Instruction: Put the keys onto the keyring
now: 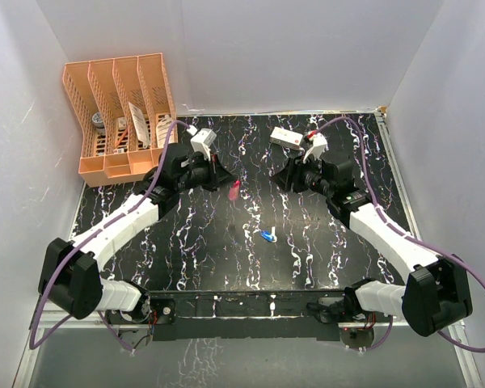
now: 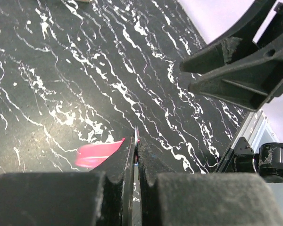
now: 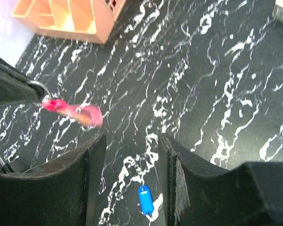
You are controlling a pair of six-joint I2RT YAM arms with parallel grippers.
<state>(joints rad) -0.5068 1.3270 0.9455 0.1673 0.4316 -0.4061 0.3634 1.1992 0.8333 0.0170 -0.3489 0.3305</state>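
Your left gripper [image 2: 136, 141] was clenched on the keyring [image 3: 39, 88], mostly hidden between its fingers, pink key [image 3: 73, 112] blurred, hanging at the ring, their join unclear, your right gripper [image 3: 132, 146] spread open, blue key [image 3: 145, 200] lay on the table [image 1: 194, 259] below it, pale end lost among white veins.

orange file rack [image 1: 117, 97]: far-left corner | white box [image 1: 285, 138]: far centre | black marbled tabletop [image 1: 218, 259]

On the black marbled table [image 1: 226, 267] lie an orange rack [image 1: 121, 113], white box [image 1: 285, 138] and blue key [image 1: 267, 235].
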